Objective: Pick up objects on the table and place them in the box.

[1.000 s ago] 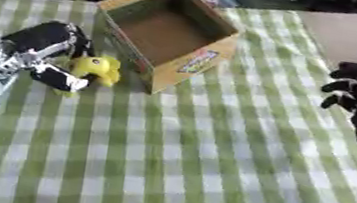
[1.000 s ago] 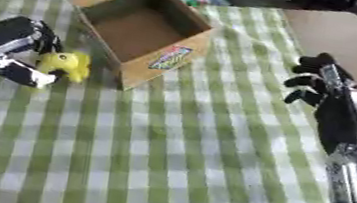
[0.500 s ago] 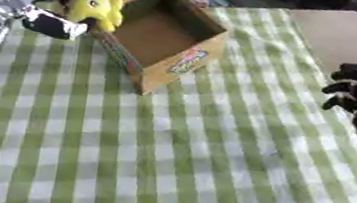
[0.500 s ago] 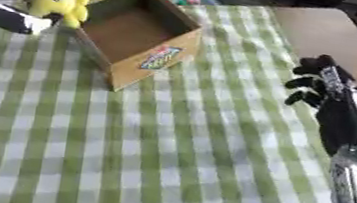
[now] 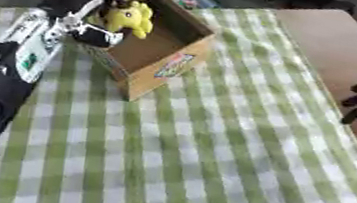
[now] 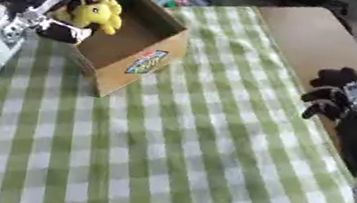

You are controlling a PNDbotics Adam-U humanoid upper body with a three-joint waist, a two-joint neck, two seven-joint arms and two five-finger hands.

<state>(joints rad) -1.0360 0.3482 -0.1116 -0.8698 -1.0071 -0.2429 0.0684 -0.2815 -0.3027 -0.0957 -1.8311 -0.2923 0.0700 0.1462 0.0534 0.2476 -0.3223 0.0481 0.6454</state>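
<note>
Fingers of the left hand [image 5: 87, 1] curl round the yellow toy [image 5: 129, 17], which has risen from the cloth beside the box [image 5: 163, 58] to hang over its open top; release looks next. The right hand [image 6: 334, 99] idles well right of the box, fingers curled, holding nothing.

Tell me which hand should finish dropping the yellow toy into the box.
Left. The left hand already holds the yellow toy over the open box. The right hand hangs empty at the table's far right edge, well away from the box.
</note>
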